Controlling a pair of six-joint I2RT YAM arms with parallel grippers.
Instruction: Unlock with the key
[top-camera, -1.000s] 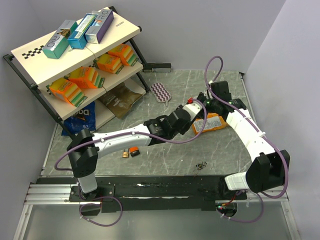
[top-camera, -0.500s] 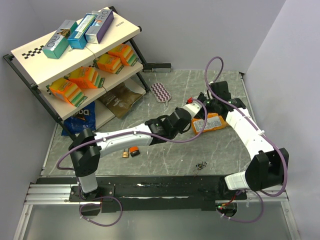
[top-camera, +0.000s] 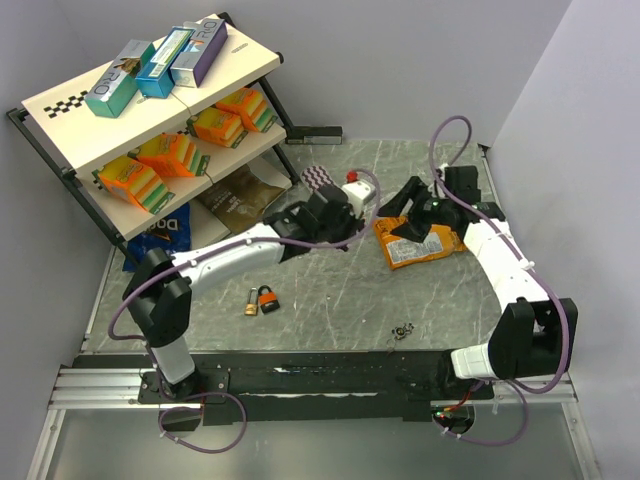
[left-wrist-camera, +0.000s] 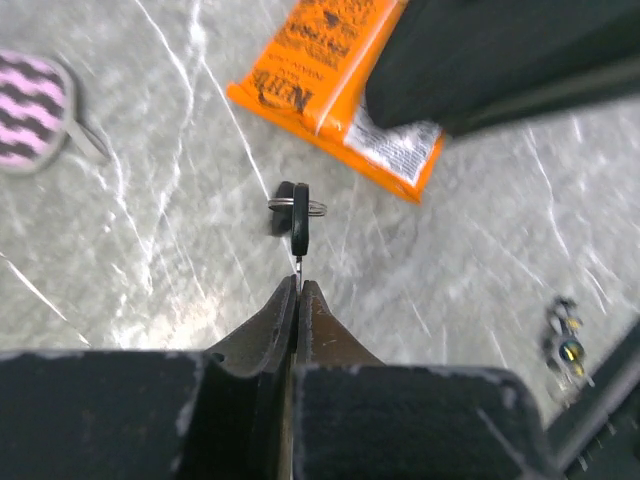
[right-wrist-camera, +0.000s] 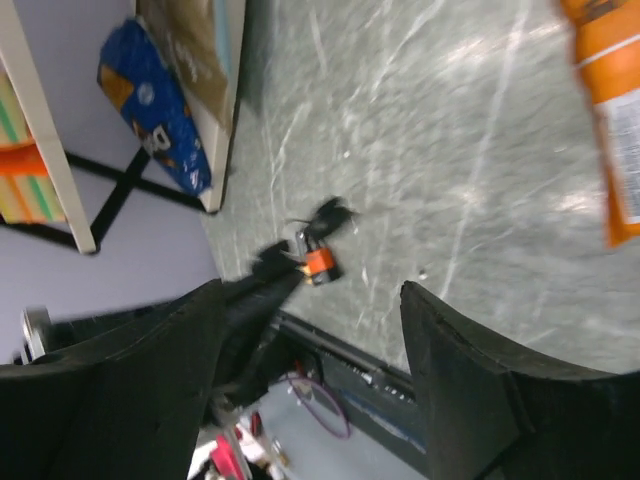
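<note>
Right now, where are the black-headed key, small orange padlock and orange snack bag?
black-headed key (left-wrist-camera: 300, 230), left wrist view, head
small orange padlock (top-camera: 268, 300), top view, body
orange snack bag (top-camera: 422, 250), top view, middle

The key (left-wrist-camera: 300, 222), black-headed with a metal ring, hangs edge-on above the table (left-wrist-camera: 180, 200), its blade pinched in the left gripper (left-wrist-camera: 298, 287). The small orange padlock (top-camera: 267, 298) lies on the table, well apart.

Top cam: high over table (top-camera: 330, 290) near edge, looking down. Wrist cams: left close, steep; right farther, oblique. All three share packet (top-camera: 428, 250).
</note>
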